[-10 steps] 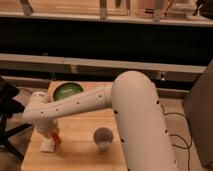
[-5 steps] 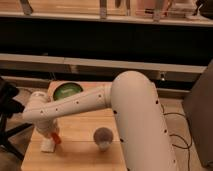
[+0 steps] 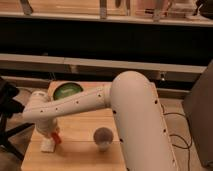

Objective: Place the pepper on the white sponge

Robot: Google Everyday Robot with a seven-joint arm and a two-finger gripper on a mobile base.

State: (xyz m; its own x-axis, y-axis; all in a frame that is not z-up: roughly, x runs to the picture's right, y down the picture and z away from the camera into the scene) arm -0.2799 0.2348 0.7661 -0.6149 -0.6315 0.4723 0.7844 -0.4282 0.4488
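Almost nothing has moved since half a second ago: the arm, the pepper and the cup sit in the same places on the table as before

Camera view: a light wooden table [image 3: 80, 132] is seen from above and in front, with dark shelving behind it. A thick white robot arm [image 3: 100, 102] comes in from the lower right, bends, and reaches across to the table's left side. Its end points down near the front left corner, where the gripper [image 3: 50, 134] is mostly hidden behind the arm's wrist; whether its jaws are apart, together or clamped on something cannot be told.

Just below the wrist, a small red-orange pepper [image 3: 56, 136] shows, touching or just above a pale whitish block [image 3: 48, 145] that lies near the front left corner. Whether that block is the white sponge cannot be told.

A green bowl [image 3: 67, 91] sits at the back edge of the table, partly covered by the arm. A grey cup [image 3: 103, 137] stands near the front edge, toward the middle, well apart from the pepper
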